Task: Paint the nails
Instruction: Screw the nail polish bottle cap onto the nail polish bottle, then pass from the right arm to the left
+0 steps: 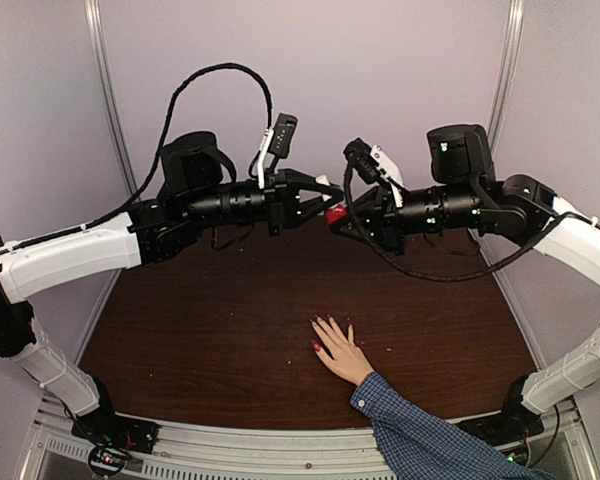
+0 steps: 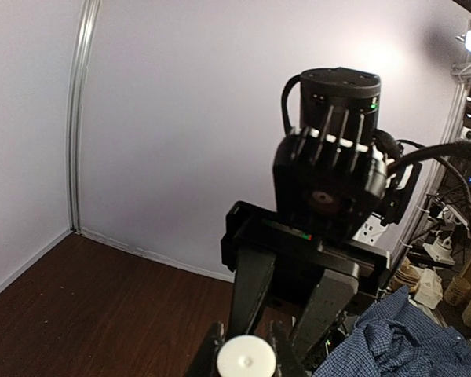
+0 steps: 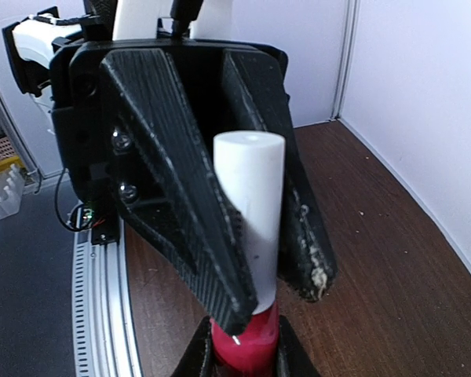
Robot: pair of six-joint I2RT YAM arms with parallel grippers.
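Above the table's middle my two grippers meet on a small red polish bottle (image 1: 335,213) with a long white cap (image 3: 251,212). My right gripper (image 3: 245,355) is shut on the red bottle body (image 3: 247,342). My left gripper (image 2: 245,349) is shut on the white cap (image 2: 245,360); its black fingers (image 3: 196,228) flank the cap in the right wrist view. A light-skinned hand (image 1: 340,350) lies flat on the table, fingers spread, in a blue checked sleeve (image 1: 420,430). One of its nails (image 1: 318,348) shows red; the others are too small to judge.
The dark wooden table (image 1: 210,330) is walled by pale panels at the back and sides. An aluminium rail (image 1: 230,445) runs along the near edge. The person's checked sleeve (image 2: 400,338) enters from the front right.
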